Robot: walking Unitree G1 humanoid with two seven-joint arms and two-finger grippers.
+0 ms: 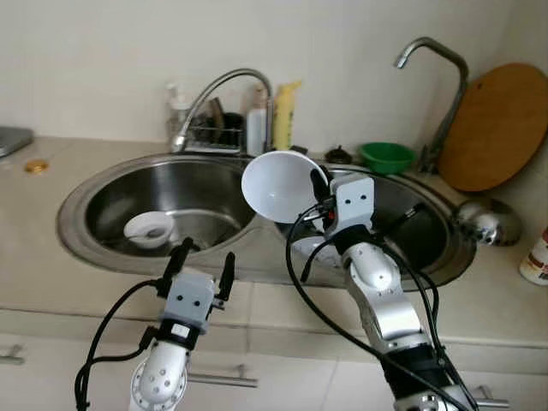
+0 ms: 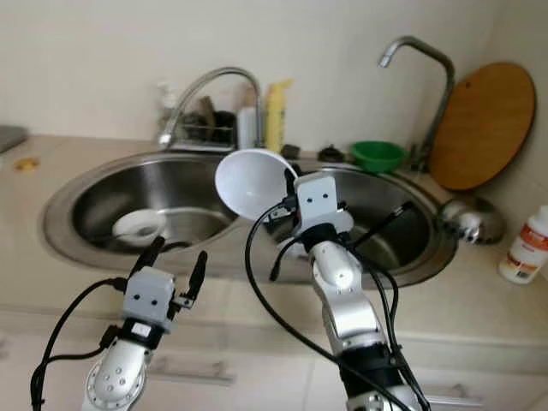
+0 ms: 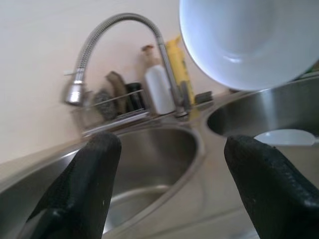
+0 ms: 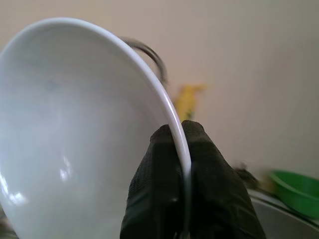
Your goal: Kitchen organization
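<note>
- One white bowl [image 1: 278, 184] is held in the air above the divider between the two basins of the double sink [image 1: 86, 201], tipped on edge with its hollow facing the camera.
- The right gripper [image 4: 182, 149] is pinched on the bowl's rim, one finger inside and one outside; the hold is a thin edge grip only.
- Judgement: the bowl should be carried slowly and kept from swinging, as a rim pinch on smooth ware could slip; set it down base first before releasing.
- The right arm reaches up and forward from below, wrist raised over the right basin, cables trailing.
- The left gripper [image 1: 202, 267] hovers at the front edge of the table, before the left basin, its fingers spread wide and holding nothing.
- A second small white bowl [image 1: 150, 229] lies in the left basin.
- Behind the sink stand a curved faucet [image 1: 214, 94], a yellow bottle [image 1: 285, 116] and a green bowl [image 1: 387, 157].
- A round wooden board [image 1: 497, 124] leans against the wall at the right.
</note>
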